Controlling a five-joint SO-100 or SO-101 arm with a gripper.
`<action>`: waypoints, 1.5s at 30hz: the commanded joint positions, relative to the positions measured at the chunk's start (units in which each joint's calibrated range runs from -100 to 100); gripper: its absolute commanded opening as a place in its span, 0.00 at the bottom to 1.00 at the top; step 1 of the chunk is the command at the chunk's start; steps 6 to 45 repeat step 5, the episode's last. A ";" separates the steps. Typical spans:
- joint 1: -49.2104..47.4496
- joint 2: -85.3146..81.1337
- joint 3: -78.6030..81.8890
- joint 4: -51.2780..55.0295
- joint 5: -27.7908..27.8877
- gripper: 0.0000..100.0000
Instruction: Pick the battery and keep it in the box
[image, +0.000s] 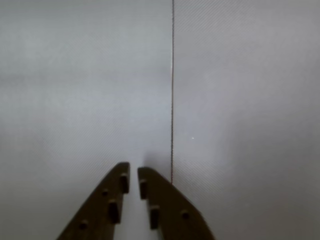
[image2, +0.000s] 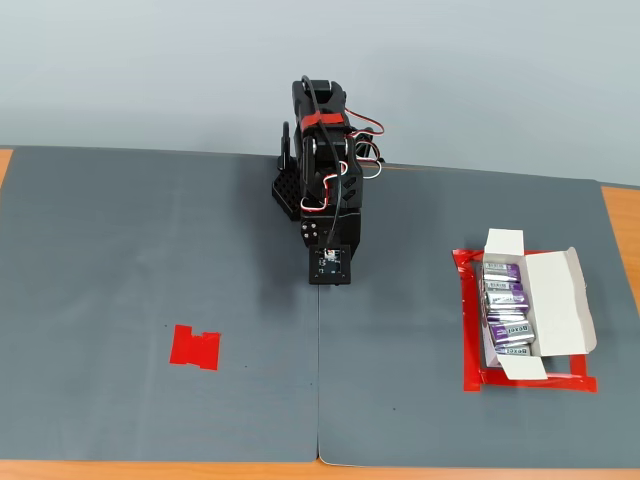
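A: Where's the arm (image2: 322, 195) rn?

B: Folded up at the back of the table (image2: 150, 250), over the seam (image: 172, 100) between the two grey mats. Pincer (image: 133, 172) points down at bare mat in the wrist view, tips nearly together w/ only a thin slit between, nothing held.

A: And the battery?

B: No loose one I can spot. The red tape marker (image2: 196, 347), on the left in the fixed view, is bare. All the batteries (image2: 505, 305) I see sit in the box (image2: 555, 305) on the right, inside the red tape outline (image2: 530, 380), flaps open. Looks like four or so, hard to count exactly.

A: Which way do they lie?

B: Each one's long axis runs roughly left-right in the fixed view, purple ends toward the box's sides, labels up. They're stacked side by side, so the row runs front to back along the box, slightly slanted.

A: What could go wrong then?

B: Imo, if another battery gets dropped in, the row looks close to full, so it could land on top of the others or catch a flap & tip out. Also the pincer's barely open; it'd need to widen before going for anything or it'll just shove it. And w/ nothing on the marker, a pick there would grab air.
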 joint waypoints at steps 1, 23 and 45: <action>-0.17 0.08 -3.28 0.06 -0.11 0.02; -0.17 0.08 -3.28 0.06 -0.11 0.02; -0.17 0.08 -3.28 0.06 -0.11 0.02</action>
